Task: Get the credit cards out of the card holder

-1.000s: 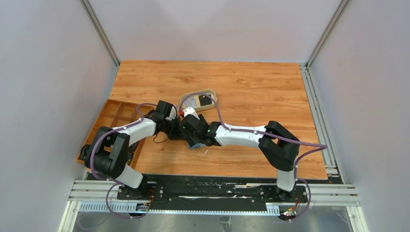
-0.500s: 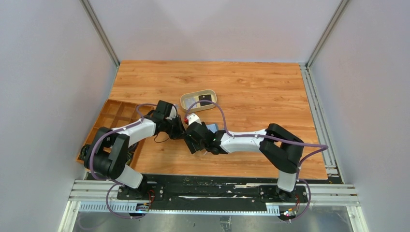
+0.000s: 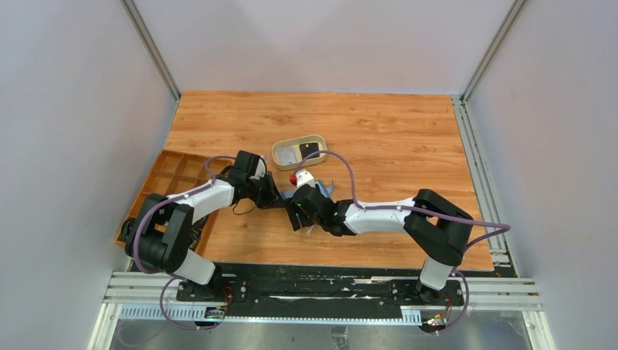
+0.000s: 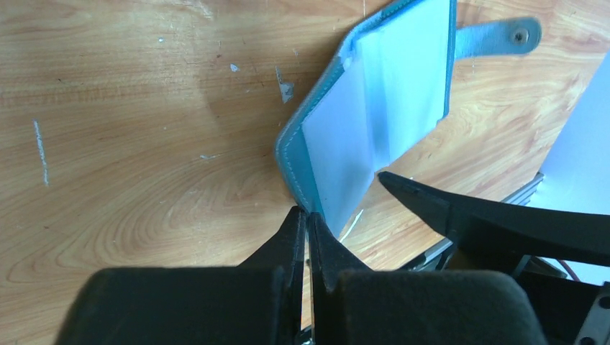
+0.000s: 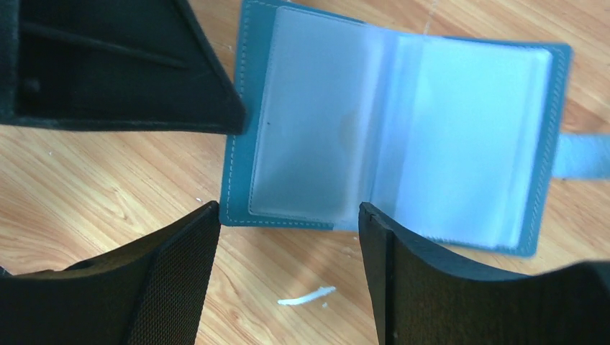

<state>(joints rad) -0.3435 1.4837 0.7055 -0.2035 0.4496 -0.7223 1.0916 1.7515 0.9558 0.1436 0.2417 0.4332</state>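
The teal card holder (image 5: 403, 129) lies open on the wood table, its pale frosted pockets facing up and its snap tab (image 4: 503, 36) out to one side. I cannot tell whether a credit card sits in the pockets. My left gripper (image 4: 308, 215) is shut, its tips pinching the edge of one cover (image 4: 295, 165) and lifting that half. My right gripper (image 5: 289, 215) hangs open just over the holder's near edge, with nothing between its fingers. In the top view both grippers meet at mid table, left gripper (image 3: 280, 198), right gripper (image 3: 300, 217), with a teal corner of the holder (image 3: 326, 188) showing.
A beige oval tray (image 3: 280, 146) stands just behind the grippers with a pale card (image 3: 289, 154) and a dark card (image 3: 310, 148) in it. A wooden compartment box (image 3: 171, 171) sits at the left edge. A small white scrap (image 5: 306, 296) lies under the right gripper.
The right arm has shifted only a little, moving slightly lower and turning a bit. The left arm has stayed in place, shut throughout.
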